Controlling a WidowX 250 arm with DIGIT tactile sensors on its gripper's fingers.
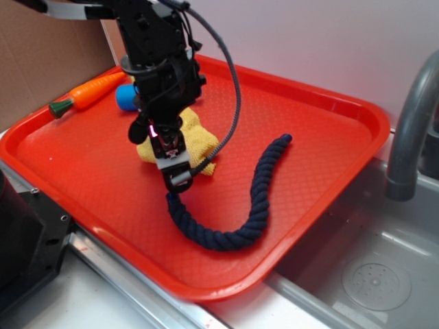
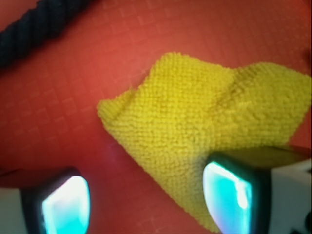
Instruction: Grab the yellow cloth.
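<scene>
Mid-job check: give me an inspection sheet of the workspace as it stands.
Surface: red tray, beside a sink.
Job's things: yellow cloth, crumpled, lying on the tray.
Clutter: navy rope; toy carrot; blue object, partly hidden.
Grippers: gripper over the cloth's edge, jaws open, nothing held.
Cables: black cable looping down the arm.
Surroundings: grey faucet, sink drain, cardboard behind.

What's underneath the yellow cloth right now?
The yellow cloth lies on the red tray; bare tray shows all around it. Anything beneath its folds is hidden.
</scene>
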